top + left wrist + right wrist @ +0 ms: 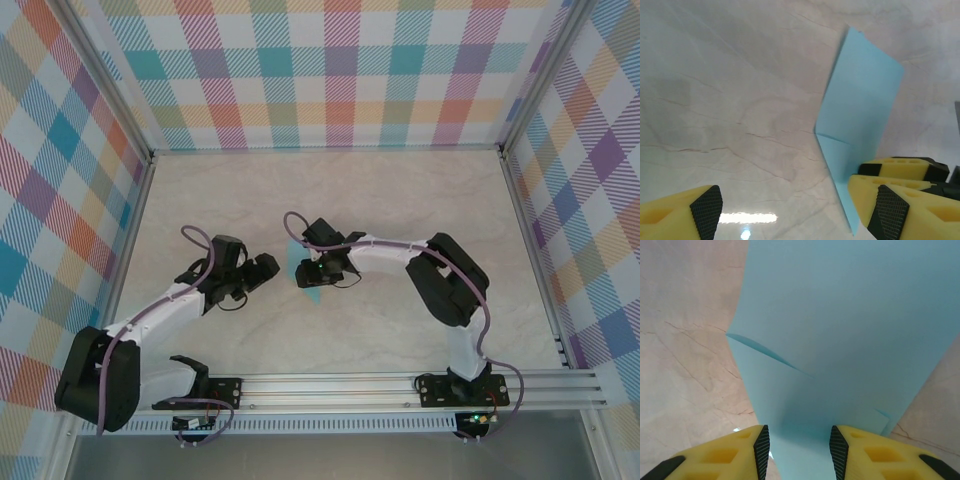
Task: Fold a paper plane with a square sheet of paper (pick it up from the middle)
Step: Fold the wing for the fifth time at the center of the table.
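Sheet of paper (pixel 312 295) (pixel 860 100) (pixel 850 315): folded, light-blue, at centre of the table (pixel 400 200).
Long axis: near–far, far end leaning slightly left.
Left gripper (pixel 268 268) (pixel 797 210): jaws wide, empty, just left of sheet.
Right gripper (pixel 318 272) (pixel 797 450): jaws narrowly apart over sheet; grip unclear.

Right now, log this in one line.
paper: creased, partly raised | left end effector: open beside it | right end effector: open astride it

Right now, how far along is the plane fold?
Done: the paper has two corners folded in. In hand: right jaws stand apart over one end of it, left jaws open beside it. Left: the rest; no wings yet.
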